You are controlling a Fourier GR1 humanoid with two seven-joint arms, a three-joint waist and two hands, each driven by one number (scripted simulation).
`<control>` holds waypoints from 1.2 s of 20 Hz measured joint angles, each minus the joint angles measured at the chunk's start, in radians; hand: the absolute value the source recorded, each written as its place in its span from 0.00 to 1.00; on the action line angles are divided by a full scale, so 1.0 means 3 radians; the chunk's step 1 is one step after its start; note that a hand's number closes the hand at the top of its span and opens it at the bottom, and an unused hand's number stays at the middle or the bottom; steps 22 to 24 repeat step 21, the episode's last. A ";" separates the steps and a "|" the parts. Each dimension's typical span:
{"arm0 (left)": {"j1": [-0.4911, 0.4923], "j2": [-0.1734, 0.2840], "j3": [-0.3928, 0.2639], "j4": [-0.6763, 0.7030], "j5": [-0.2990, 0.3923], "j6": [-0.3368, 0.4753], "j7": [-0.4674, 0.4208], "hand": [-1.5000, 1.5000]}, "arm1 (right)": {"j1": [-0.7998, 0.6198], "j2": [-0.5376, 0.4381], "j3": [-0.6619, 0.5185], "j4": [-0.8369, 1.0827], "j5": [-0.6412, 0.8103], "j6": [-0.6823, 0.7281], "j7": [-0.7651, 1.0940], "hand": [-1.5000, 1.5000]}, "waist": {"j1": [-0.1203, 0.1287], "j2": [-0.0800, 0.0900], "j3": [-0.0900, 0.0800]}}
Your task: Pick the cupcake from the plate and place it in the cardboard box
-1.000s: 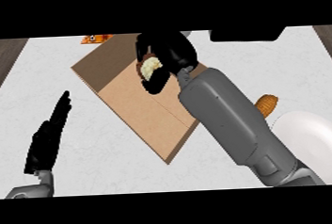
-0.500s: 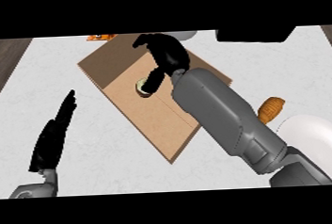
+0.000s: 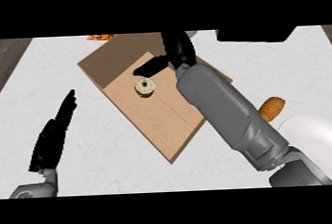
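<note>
Head view: the cupcake (image 3: 146,87) is seen lying inside the cardboard box (image 3: 155,119), toward the far edge of the counter (image 3: 94,154), touched by nothing. The right hand (image 3: 172,54) is held just beyond it, fingers relaxed and apart, gripping nothing. The left hand (image 3: 53,137) is rested near the counter's left edge, fingers straight. A white plate (image 3: 315,133) is seen at the right edge, with an orange pastry (image 3: 271,108) just beside it.

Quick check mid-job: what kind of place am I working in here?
Probably a kitchen counter: a pale marbled counter top, a white plate with a baked item beside it, and a cupcake inside an open cardboard box.
</note>
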 measured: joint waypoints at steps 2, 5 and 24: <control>-0.0021 0.0004 0.0033 0.0050 -0.0005 0.0023 -0.0020 0.50 | 0.0035 0.0000 -0.0152 -0.0035 -0.0177 -0.0059 -0.0161 0.00 | -0.0043 -0.0006 0.0000; 0.0007 0.0001 0.0050 0.0035 -0.0011 0.0043 -0.0012 0.50 | 0.0072 -0.0024 -0.0462 -0.0033 -0.0413 -0.0053 -0.0425 0.00 | -0.0092 -0.0015 0.0001; 0.0122 0.0082 0.0195 -0.0074 0.0087 -0.0049 0.0028 0.50 | 0.0470 -0.1266 -0.1499 0.0290 -0.1021 0.0923 -0.1199 0.00 | -0.0193 -0.0038 0.0001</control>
